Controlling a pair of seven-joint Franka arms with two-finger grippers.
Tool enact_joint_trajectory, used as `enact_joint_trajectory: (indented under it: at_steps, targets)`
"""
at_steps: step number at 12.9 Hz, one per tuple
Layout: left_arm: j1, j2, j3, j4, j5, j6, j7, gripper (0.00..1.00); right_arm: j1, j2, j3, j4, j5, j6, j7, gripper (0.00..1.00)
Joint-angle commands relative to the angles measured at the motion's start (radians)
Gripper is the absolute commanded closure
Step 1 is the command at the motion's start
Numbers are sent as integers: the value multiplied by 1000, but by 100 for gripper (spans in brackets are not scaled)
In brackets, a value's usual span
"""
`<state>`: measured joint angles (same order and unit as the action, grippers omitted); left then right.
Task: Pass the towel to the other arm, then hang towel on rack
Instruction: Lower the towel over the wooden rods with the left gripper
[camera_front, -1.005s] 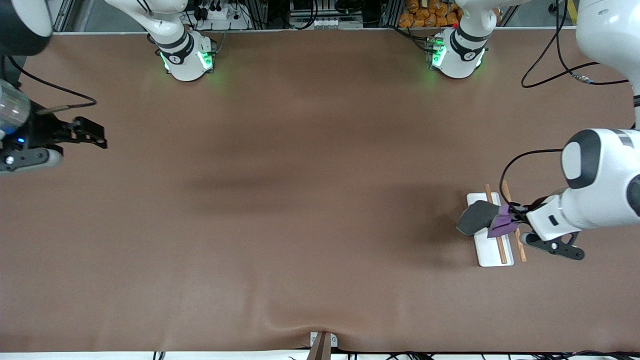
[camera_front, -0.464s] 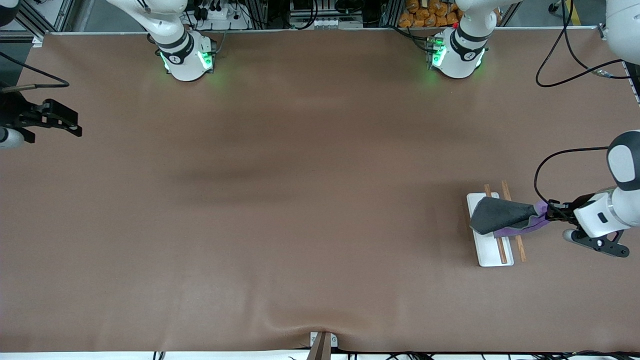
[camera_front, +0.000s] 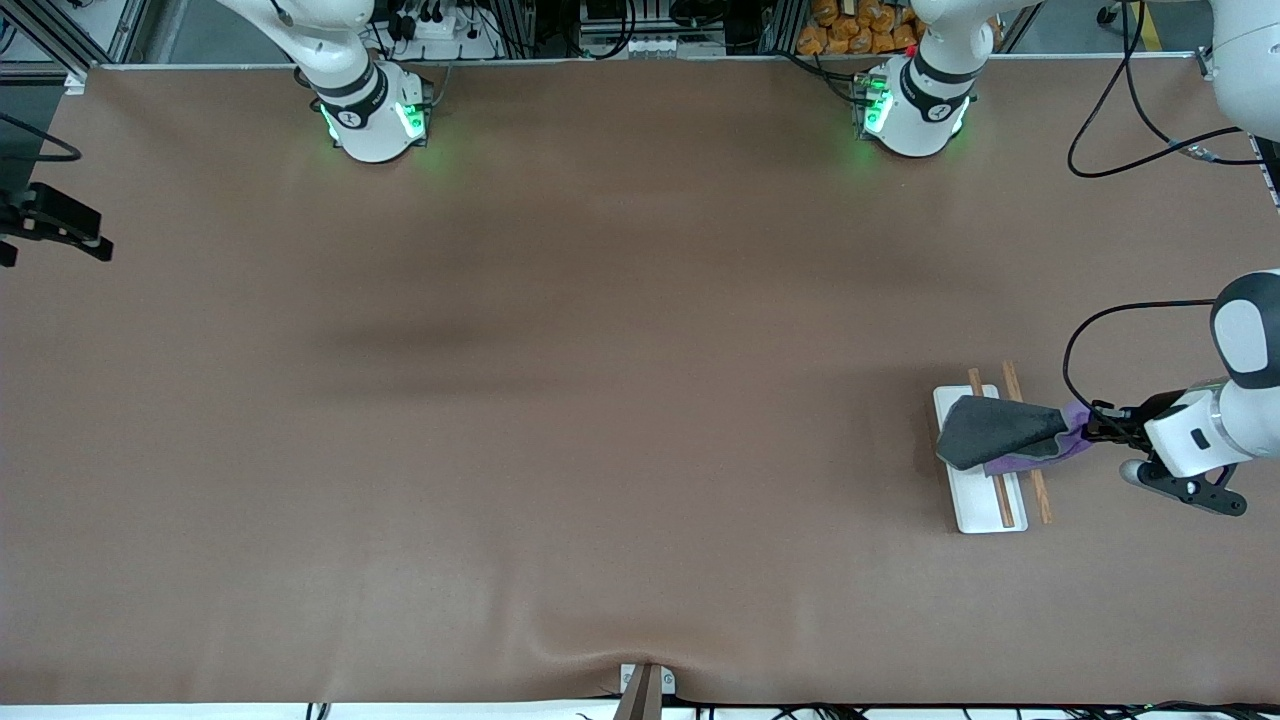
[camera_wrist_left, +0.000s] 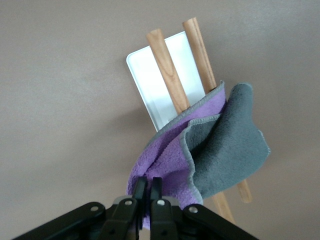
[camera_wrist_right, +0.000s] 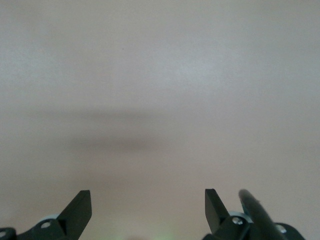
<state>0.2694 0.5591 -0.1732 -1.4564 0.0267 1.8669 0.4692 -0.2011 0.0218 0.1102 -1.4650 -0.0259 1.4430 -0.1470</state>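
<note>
The towel (camera_front: 1000, 430), grey face up and purple beneath, lies across both wooden rods of the rack (camera_front: 985, 505) near the left arm's end of the table. My left gripper (camera_front: 1092, 432) is shut on the towel's purple corner, beside the rack. In the left wrist view the towel (camera_wrist_left: 220, 145) covers the middle of the rods, the rack's white base (camera_wrist_left: 155, 85) shows past it, and my left gripper (camera_wrist_left: 148, 186) pinches the purple edge. My right gripper (camera_front: 85, 238) is open and empty at the right arm's end of the table; in its own view (camera_wrist_right: 147, 200) it faces only bare table.
A black cable (camera_front: 1110, 330) loops from the left arm over the table near the rack. A small bracket (camera_front: 645, 685) sits at the table's edge nearest the front camera. The brown mat (camera_front: 600, 400) is bare between the arms.
My left gripper has pulled the towel across the rods toward the left arm's end of the table, spreading it over the rack. My right arm has drawn back toward its own end.
</note>
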Motion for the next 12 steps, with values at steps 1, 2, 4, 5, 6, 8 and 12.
enact_joint_trajectory:
  at_steps: [1, 2, 4, 5, 6, 8, 12]
  targets:
    - [-4, 12, -5, 8, -22, 0, -1, 93, 107, -23, -116, -12, 3, -10, 27, 0]
    - [2, 13, -5, 8, -22, 1, 6, 94, 109, -29, -119, -14, 4, -22, 61, 0]
    - [11, 12, -5, 8, -22, 2, 17, 100, 112, -31, -116, -14, 3, -36, 104, 0]
    - [14, 12, -5, 8, -22, 2, 25, 100, 109, -31, -115, -14, 4, -33, 102, 0]
    - [19, 13, -5, 8, -24, 2, 32, 100, 104, -31, -113, -14, 4, -29, 95, 0]
    - [33, 19, -5, 10, -22, 3, 32, 100, 112, -36, -116, -14, 41, -20, 102, 0]
    - [42, 32, -5, 10, -33, 9, 32, 72, 112, -39, -119, -18, 72, 7, 147, 0]
